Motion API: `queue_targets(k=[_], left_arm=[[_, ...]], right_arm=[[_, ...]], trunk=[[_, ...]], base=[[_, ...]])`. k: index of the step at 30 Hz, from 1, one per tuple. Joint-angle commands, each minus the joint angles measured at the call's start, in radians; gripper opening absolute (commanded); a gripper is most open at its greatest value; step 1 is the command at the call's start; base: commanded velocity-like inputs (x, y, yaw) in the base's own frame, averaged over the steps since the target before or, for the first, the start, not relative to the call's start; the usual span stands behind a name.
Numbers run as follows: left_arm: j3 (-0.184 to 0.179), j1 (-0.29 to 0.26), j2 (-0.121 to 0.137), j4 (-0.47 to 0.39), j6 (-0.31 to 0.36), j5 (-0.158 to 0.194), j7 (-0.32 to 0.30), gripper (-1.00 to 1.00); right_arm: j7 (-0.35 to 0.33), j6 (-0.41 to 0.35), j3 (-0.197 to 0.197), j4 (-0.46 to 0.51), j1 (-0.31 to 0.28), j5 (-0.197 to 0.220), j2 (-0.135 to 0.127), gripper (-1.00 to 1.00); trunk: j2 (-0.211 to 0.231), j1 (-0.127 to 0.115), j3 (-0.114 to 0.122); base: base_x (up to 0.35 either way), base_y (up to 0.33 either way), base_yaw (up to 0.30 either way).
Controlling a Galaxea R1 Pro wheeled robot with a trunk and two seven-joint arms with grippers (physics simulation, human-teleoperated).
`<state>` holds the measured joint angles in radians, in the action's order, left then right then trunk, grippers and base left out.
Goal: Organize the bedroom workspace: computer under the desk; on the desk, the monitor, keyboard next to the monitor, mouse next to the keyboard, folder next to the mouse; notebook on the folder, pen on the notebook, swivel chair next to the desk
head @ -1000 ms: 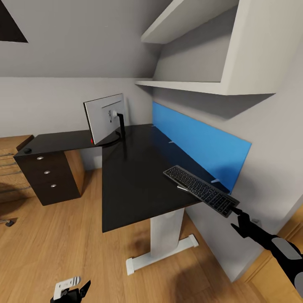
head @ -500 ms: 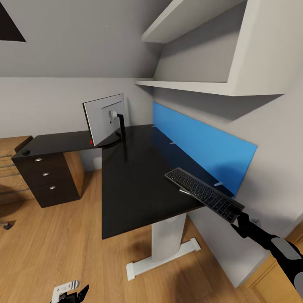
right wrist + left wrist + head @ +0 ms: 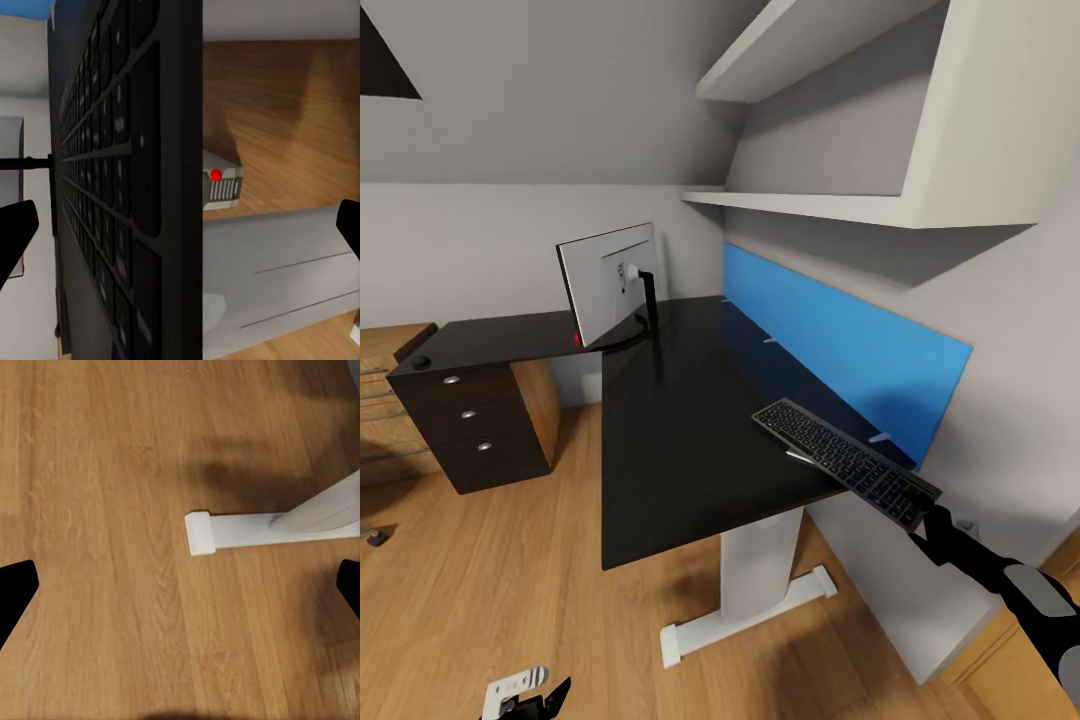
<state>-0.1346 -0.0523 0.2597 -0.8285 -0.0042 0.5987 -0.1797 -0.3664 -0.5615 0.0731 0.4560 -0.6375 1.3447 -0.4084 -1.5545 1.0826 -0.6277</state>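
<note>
Bedroom w/ wood floor point(image 3: 510, 590), grey walls, white wall shelves point(image 3: 830, 205) above an L-shaped desk point(image 3: 680, 430): glossy black tabletop, white leg, bright blue back panel point(image 3: 840, 345). Under the desk's far wing sits a dark drawer unit point(image 3: 475, 430) w/ three round knobs; drawers closed, contents not visible.

Monitor point(image 3: 610, 280) stands on the tabletop near the inner corner, grey back toward the camera, small red light at its lower corner. Small dark mouse point(image 3: 422, 361) lies on the far end of that wing, well apart from the monitor.

Keyboard point(image 3: 845, 463) lies on the near right part of the tabletop, just in front of the blue panel; its near end juts past the edge. Right claw point(image 3: 932, 522) is wide open around the keyboard's near end; in the right wrist view the keyboard point(image 3: 127, 187) runs edge-on away from the cam.

Left claw point(image 3: 525, 695) hangs low over the floor, fingers spread wide, nothing in it; left wrist view looks down on the desk's white foot point(image 3: 247, 529).
</note>
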Motion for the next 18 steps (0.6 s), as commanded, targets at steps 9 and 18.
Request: queue_targets(k=[9, 18], left_arm=[[-0.003, -0.001, 0.001, 0.001, 0.000, 0.010, 0.000, 1.00], [-0.005, -0.001, 0.000, 0.002, 0.000, 0.010, 0.000, 1.00]], right_arm=[[0.000, -0.008, -0.003, 0.001, -0.001, -0.001, 0.020, 1.00], [0.000, -0.007, -0.018, 0.003, -0.001, -0.003, 0.030, -1.00]], trunk=[[0.000, 0.000, -0.001], [0.000, 0.000, -0.001]], base=[[0.000, 0.000, 0.000], [0.000, 0.000, 0.000]])
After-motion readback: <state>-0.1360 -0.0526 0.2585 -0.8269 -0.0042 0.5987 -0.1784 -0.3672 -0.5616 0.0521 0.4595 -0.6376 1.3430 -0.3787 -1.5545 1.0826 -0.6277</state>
